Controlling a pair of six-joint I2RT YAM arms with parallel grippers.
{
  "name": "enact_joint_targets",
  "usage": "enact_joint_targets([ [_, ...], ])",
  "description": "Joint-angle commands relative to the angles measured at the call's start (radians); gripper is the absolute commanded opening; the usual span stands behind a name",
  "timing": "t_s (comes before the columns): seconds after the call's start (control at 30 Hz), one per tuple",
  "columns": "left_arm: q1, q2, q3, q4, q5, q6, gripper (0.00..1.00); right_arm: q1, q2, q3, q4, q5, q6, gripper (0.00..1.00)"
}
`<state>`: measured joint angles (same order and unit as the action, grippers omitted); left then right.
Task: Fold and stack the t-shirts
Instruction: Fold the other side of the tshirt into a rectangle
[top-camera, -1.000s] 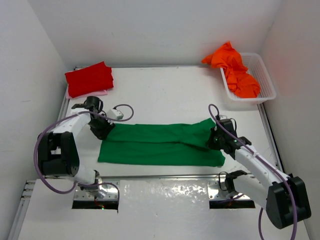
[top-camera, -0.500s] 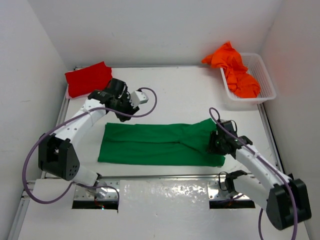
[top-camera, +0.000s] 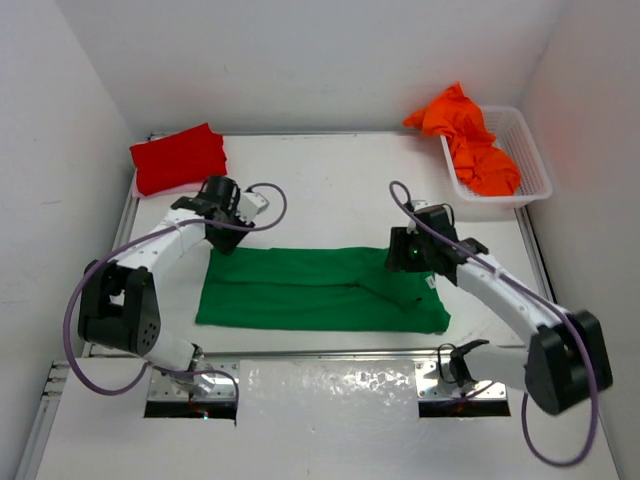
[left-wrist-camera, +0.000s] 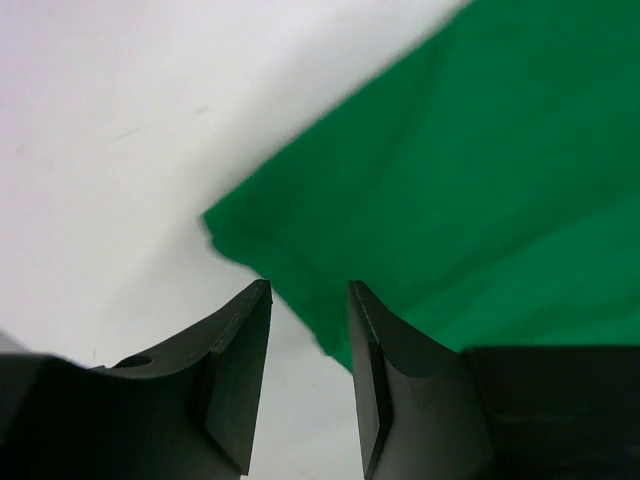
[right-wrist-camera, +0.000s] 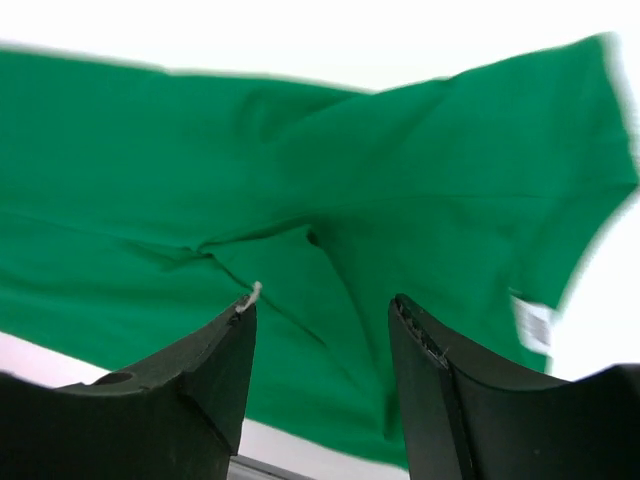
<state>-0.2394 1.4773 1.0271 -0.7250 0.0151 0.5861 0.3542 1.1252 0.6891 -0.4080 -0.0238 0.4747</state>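
A flat t-shirt (top-camera: 320, 290) lies across the near middle of the table (top-camera: 330, 190), with the left gripper (top-camera: 220, 243) over its far left corner and the right gripper (top-camera: 401, 257) over its right part, a folded t-shirt (top-camera: 178, 157) in the far left corner, and a bunched t-shirt (top-camera: 470, 140) in the basket (top-camera: 537, 170) at far right.

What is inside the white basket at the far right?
A crumpled orange t-shirt, spilling over the far left rim of the basket. It covers the bottom, so anything beneath cannot be seen.
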Motion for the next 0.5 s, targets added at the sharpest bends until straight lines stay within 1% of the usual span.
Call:
enact_joint_targets([
  [0.0,0.075,-0.018,-0.004,0.087,-0.061,-0.068,0.34,0.014,0.117,0.016,0.162,-0.096,0.014,0.54],
  [0.03,0.106,-0.018,-0.013,0.087,-0.061,-0.071,0.34,0.015,0.186,0.026,0.178,-0.122,0.021,0.54],
  [0.13,0.127,-0.025,-0.036,0.090,-0.064,-0.066,0.34,0.023,0.289,0.041,0.192,-0.128,0.025,0.55],
  [0.27,0.127,-0.038,-0.078,0.105,-0.067,-0.060,0.34,0.022,0.346,0.023,0.254,-0.136,0.024,0.55],
  [0.37,0.127,-0.031,-0.079,0.114,-0.067,-0.063,0.34,0.026,0.405,0.015,0.304,-0.186,0.033,0.56],
  [0.4,0.127,-0.023,-0.076,0.116,-0.066,-0.066,0.34,0.028,0.418,0.003,0.329,-0.209,0.041,0.55],
  [0.47,0.127,-0.018,-0.068,0.116,-0.066,-0.068,0.34,0.031,0.433,-0.010,0.344,-0.220,0.056,0.41],
])
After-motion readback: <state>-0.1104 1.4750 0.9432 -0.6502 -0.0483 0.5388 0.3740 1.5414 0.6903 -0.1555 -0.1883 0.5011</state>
